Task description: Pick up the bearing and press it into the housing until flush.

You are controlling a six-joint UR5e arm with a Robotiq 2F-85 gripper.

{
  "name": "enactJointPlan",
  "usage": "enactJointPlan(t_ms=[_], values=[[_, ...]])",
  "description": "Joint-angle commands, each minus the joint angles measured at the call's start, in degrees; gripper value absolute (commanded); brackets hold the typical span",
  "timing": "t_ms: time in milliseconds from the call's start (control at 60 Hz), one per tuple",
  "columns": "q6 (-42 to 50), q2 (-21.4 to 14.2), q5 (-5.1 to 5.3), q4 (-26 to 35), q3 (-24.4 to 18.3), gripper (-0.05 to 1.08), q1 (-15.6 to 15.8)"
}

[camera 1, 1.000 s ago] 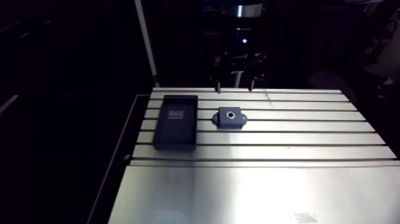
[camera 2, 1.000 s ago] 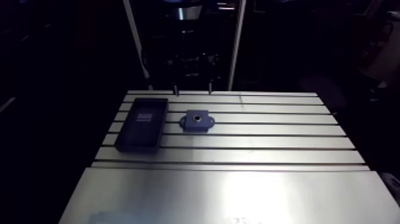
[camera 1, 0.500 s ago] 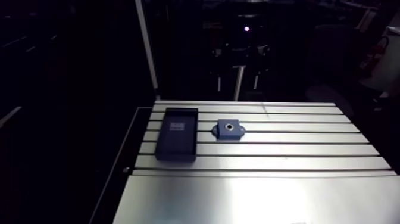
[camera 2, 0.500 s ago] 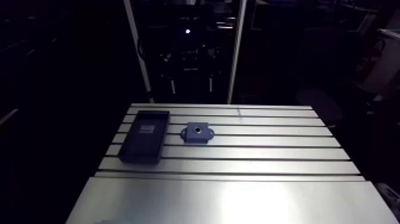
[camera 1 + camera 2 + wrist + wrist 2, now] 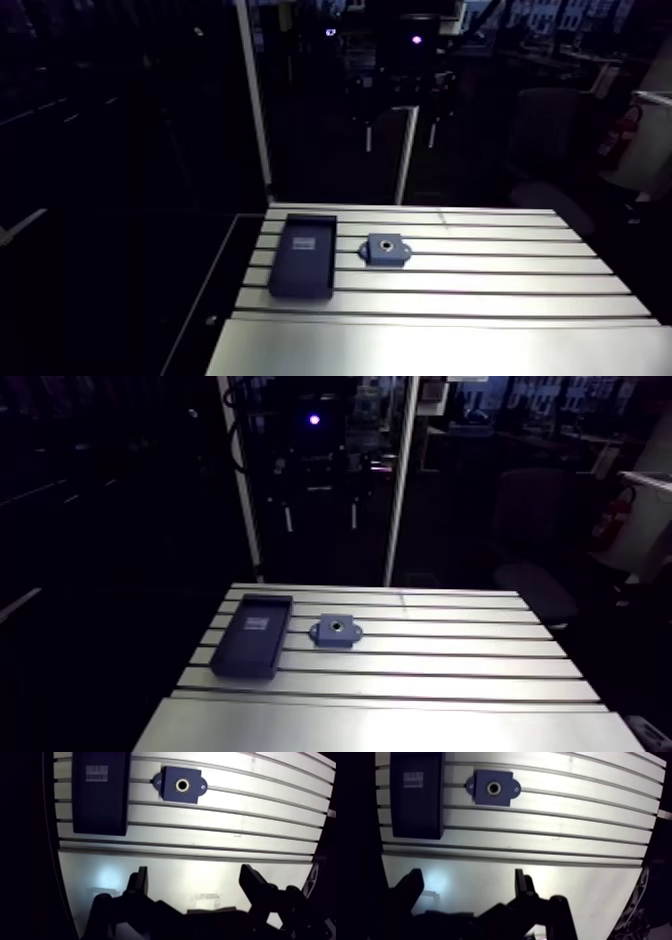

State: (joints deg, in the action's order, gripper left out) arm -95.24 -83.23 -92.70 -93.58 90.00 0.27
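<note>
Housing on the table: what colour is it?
Dark blue housing, clearest in the wrist view.

The dark two-finger Robotiq gripper (image 5: pixel 194 872) is wide open. Its two black fingers (image 5: pixel 139 883) are spread far apart, and nothing is held between them. In the arm view it appears in the upper middle of the frame, pointing straight down from the dark wrist (image 5: pixel 400 75), where a small violet light (image 5: pixel 415 40) glows. The fingertips are level.
</note>
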Motion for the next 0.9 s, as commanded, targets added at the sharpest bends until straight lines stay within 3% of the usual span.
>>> enactJointPlan(t_ms=[17,467,900], values=[[-0.16,-2.39,0.61,1.02,-0.46,0.01,0.09],[0.09,-4.83,1.25,6.15,-4.31,0.01,-0.53],[-0.08,-4.96,1.33,6.8,-4.11,0.01,0.0]])
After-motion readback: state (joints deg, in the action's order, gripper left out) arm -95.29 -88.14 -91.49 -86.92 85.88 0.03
